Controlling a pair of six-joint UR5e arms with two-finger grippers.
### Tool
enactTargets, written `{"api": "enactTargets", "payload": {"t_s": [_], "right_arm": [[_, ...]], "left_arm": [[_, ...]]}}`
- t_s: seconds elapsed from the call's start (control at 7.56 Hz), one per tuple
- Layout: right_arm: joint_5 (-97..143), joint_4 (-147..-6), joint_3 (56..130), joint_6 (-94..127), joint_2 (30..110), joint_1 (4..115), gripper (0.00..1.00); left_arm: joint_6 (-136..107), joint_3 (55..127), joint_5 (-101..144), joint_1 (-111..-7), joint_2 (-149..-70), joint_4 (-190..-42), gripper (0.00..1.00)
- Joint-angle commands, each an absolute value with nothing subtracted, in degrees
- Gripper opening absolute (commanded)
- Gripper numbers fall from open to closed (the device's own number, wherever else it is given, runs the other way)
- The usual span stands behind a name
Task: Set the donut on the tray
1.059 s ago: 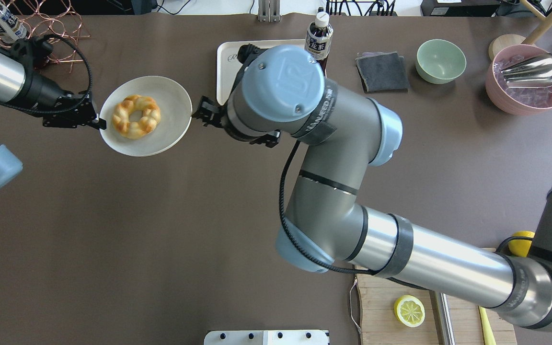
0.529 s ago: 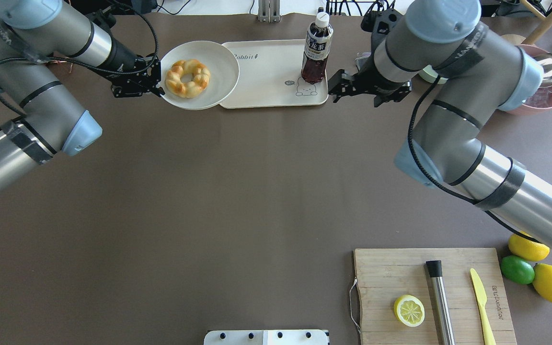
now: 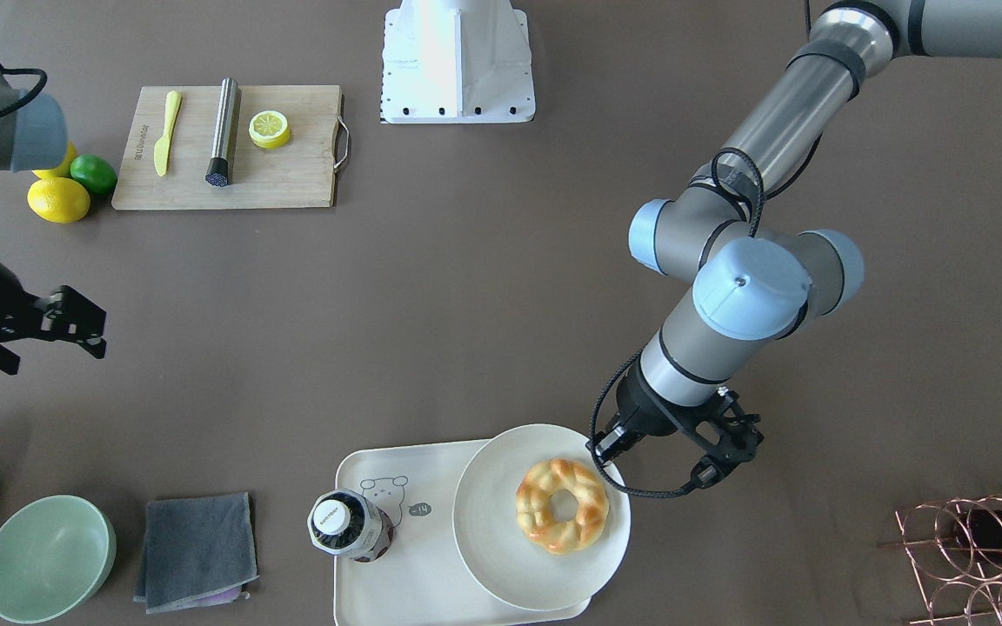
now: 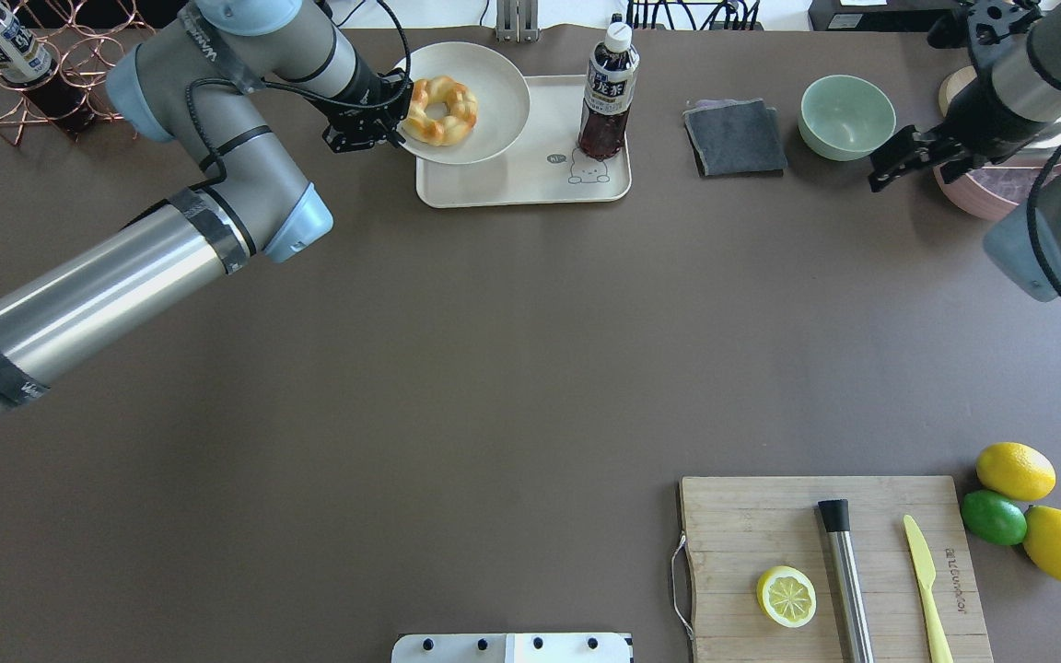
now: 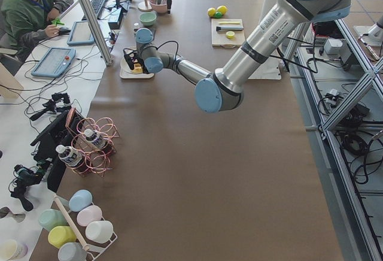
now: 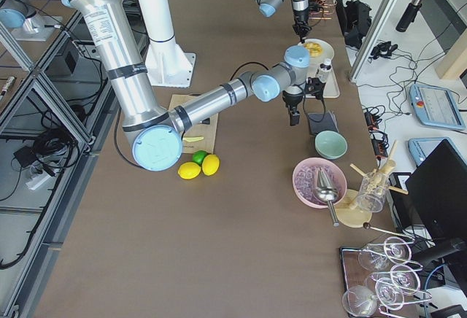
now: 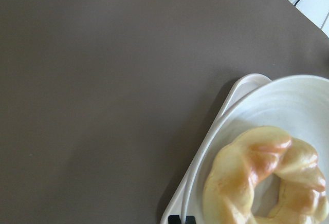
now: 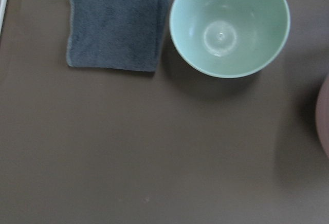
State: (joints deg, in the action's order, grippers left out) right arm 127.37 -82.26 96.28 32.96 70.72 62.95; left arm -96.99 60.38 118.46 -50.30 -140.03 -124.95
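The golden-brown braided donut (image 4: 420, 121) lies on a round off-white plate (image 4: 496, 90). The plate sits over the far-left end of the cream tray (image 4: 530, 187) and overhangs its edges. My left gripper (image 4: 394, 120) is shut on the plate's left rim. The front view shows the same grip (image 3: 607, 448), the donut (image 3: 536, 510), the plate (image 3: 501, 530) and the tray (image 3: 397, 578). The left wrist view shows the donut (image 7: 247, 178) and the plate (image 7: 288, 100) above a tray corner (image 7: 247, 82). My right gripper (image 4: 885, 170) is open and empty, far right beside the green bowl.
A dark drink bottle (image 4: 608, 92) stands on the tray's right end. A grey cloth (image 4: 735, 138), green bowl (image 4: 847, 117) and pink bowl (image 4: 1000, 189) lie to the right. A cutting board (image 4: 752, 525) with a lemon half (image 4: 787, 597) is at front right. A copper rack (image 4: 79, 46) stands far left.
My left gripper has carried the plate with the donut to the right and farther back, over the tray. My right arm has drawn away to the right, to beside the green bowl.
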Motion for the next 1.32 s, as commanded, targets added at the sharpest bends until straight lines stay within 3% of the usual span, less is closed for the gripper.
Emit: {"api": "enactTargets", "payload": {"t_s": [0.0,0.13,0.26,0.4,0.66,1.19], "right_arm": [[134.6,-82.0,92.9,16.2,79.0,73.1,1.0],[134.8,-82.0,90.8,10.2,80.4,76.2,1.0],[134.8,-82.0,88.9,7.0,80.8,77.9,1.0],[134.8,-82.0,87.4,5.8,80.9,79.0,1.0],[134.7,-82.3,86.9,4.8,81.1,79.5,1.0],[134.1,-82.8,84.5,4.8,86.1,84.8,1.0]], "left_arm": [[-97.8,50.3,112.9,-47.3,-146.4,-126.8,0.0],[-97.5,48.6,112.1,-47.2,-146.9,-128.6,0.0],[-93.9,48.6,112.1,-47.2,-147.6,-128.6,0.46],[-91.3,48.7,112.1,-47.1,-148.0,-128.7,0.99],[-88.1,52.2,112.8,-47.7,-147.3,-128.0,0.99],[-64.3,88.9,121.2,-51.3,-126.0,-97.7,0.99]]}}
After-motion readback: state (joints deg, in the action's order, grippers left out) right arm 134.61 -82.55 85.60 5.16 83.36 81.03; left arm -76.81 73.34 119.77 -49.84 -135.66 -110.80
